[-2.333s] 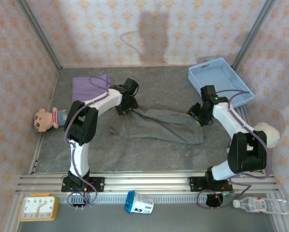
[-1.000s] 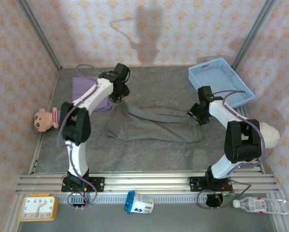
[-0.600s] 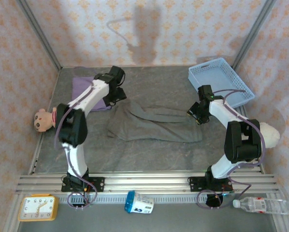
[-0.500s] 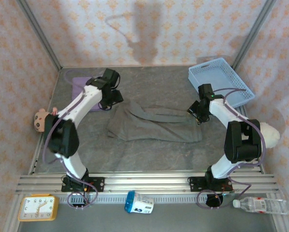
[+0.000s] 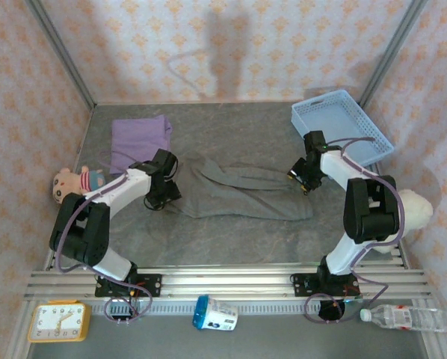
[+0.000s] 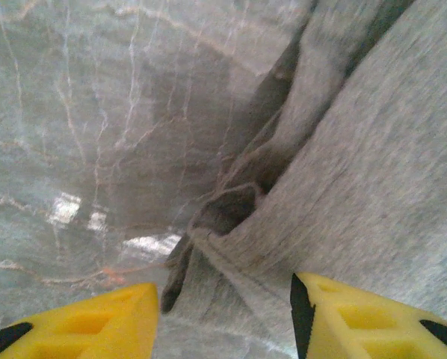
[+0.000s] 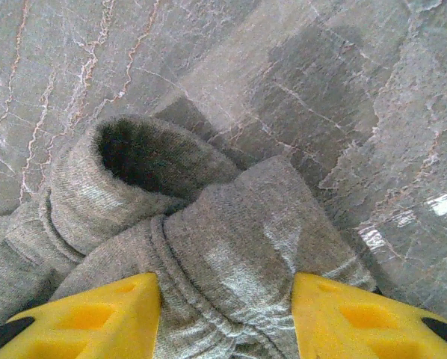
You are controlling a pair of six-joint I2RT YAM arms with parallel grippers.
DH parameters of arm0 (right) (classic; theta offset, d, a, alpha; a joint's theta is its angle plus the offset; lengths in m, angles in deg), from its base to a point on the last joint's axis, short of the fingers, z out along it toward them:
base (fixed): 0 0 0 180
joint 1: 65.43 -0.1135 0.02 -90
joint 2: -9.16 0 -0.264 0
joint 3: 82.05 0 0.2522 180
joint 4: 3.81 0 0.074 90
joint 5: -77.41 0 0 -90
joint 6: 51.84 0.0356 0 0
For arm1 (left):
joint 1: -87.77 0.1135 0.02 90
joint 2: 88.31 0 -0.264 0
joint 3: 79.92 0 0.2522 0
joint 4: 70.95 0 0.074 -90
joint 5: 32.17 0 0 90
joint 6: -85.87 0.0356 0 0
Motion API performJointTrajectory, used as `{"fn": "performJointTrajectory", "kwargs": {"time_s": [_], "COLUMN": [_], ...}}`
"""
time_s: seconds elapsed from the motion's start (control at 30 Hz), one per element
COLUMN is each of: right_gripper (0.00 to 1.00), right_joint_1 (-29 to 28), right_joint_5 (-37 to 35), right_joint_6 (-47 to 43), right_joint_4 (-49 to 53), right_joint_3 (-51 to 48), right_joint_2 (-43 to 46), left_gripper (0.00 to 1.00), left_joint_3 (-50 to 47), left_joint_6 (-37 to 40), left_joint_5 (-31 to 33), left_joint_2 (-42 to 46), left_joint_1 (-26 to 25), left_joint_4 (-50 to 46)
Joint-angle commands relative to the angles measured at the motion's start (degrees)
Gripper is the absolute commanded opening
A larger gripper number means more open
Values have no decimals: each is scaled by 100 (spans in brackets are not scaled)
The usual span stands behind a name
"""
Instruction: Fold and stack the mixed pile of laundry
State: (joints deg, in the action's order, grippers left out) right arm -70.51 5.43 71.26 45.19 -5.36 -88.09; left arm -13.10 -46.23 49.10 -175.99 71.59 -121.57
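The grey-brown trousers [image 5: 238,191] lie stretched flat across the middle of the table. A folded lilac-purple shirt [image 5: 140,134] rests at the back left. My left gripper [image 5: 162,196] hovers low over the trousers' left end. In the left wrist view, its yellow fingers [image 6: 96,321] stand open astride a creased trouser corner [image 6: 231,239]. At the right end, my right gripper [image 5: 302,182] is open too, with a rolled leg cuff [image 7: 231,247] lying between its yellow fingers [image 7: 358,318].
A light blue mesh basket [image 5: 341,127] stands at the back right. A doll plush [image 5: 74,183] lies at the left edge, a white plush [image 5: 414,206] at the right wall. A clock [image 5: 57,321], a cup [image 5: 216,314] and a bottle [image 5: 403,318] lie before the rail.
My left arm has swung from the purple shirt at the back left down to the trousers' left end, uncovering the shirt. The right arm has barely moved.
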Motion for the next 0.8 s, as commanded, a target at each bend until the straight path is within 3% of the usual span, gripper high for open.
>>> {"fn": "performJointTrajectory", "kwargs": {"time_s": [0.0,0.37,0.57,0.67,0.77], "right_gripper": [49,48,46,45,43], "right_joint_1": [25,26,25,25,25], "right_joint_5": [-49,-62,-81,-212,-343], "right_joint_6": [-53,-56,77,147,199], "right_joint_4": [35,38,24,85,163], "right_joint_3": [-139,-177,-198,-203,-183], "right_joint_2": [-112,-110,-181,-174,-168], "left_gripper": [48,44,21,3,0], "left_joint_3": [-21,-378,-342,-271,-212], "left_joint_6": [-104,-176,-80,-39,-8], "left_joint_5": [380,445,561,531,504], "left_joint_2": [233,-48,146,276,440], "left_joint_1": [-34,-43,-44,-43,-43], "left_joint_4": [643,1078,862,767,577]}}
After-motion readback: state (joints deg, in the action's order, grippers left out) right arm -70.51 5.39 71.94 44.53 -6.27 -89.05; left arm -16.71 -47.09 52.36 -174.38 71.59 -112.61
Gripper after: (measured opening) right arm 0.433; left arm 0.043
